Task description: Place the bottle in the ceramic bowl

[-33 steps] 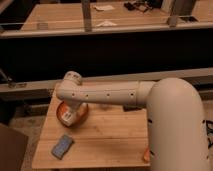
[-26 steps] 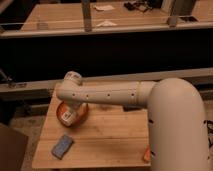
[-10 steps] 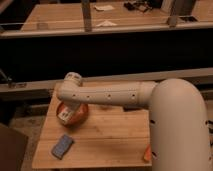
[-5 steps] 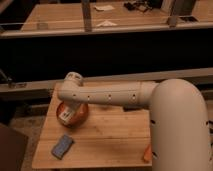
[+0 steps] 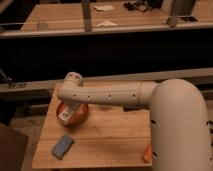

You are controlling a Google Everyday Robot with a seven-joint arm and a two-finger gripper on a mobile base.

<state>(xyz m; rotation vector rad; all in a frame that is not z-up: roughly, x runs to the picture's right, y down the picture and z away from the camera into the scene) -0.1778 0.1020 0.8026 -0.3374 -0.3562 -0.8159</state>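
Wood, pale and planked: one small rectangular table (image 5: 112, 134) in a dim room, with a dark band behind it and a long brown wooden counter (image 5: 55, 19) beyond, white papers (image 5: 106, 23) lying on it.

Camera view, counts: one bowl, one bottle, one block, one orange piece, one arm.

The round, shallow, glossy orange-brown ceramic bowl (image 5: 83, 115) sits near the table's back left corner. The smooth white tubular robot arm (image 5: 112, 95) reaches left across the table, its end turned down over the bowl. The gripper (image 5: 68, 112) is at the bowl's left part, mostly hidden by the arm; whether it clamps anything, cannot tell. The small white cylindrical bottle (image 5: 64, 117) with a pale dark-marked label is tilted at the bowl's front left rim, right at the gripper.

The flat blue rectangular block (image 5: 62, 146) lies near the front left corner, apart from the bowl. The orange tapered piece (image 5: 147, 154) lies at the front right edge.
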